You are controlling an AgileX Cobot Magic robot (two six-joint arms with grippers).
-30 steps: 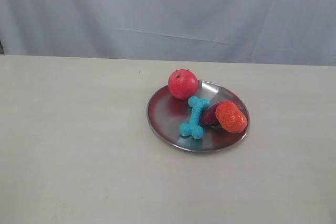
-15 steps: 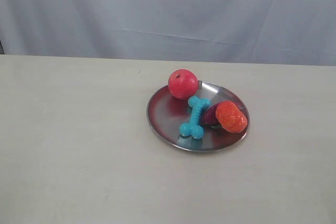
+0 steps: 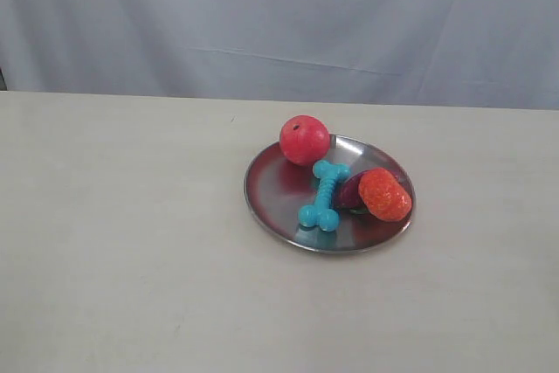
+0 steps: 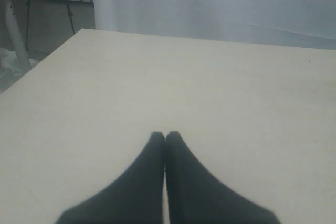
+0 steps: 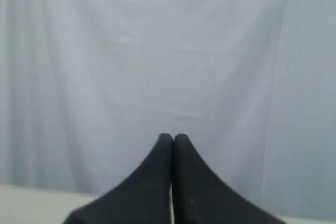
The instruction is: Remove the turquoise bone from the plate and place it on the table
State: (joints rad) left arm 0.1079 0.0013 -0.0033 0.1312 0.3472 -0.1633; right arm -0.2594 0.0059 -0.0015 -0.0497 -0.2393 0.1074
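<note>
The ribbed, knob-ended bone (image 3: 324,196) is seen lying in the shiny round steel plate (image 3: 262,207), between a smooth red ball (image 3: 305,140) and a pebbled orange toy (image 3: 384,194). The plate is set on the matte beige table (image 3: 122,242). The left gripper (image 4: 165,136) and right gripper (image 5: 173,137) are shown pressed together, empty.

Shiny metal plate (image 3: 271,203) (mirror-like), ribbed rubbery turquoise bone (image 3: 322,196), matt table (image 3: 131,242), cloth backdrop (image 3: 262,15).

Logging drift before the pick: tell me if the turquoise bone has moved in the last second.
No. The turquoise bone keeps its spot on the plate, one knob near the red ball.
</note>
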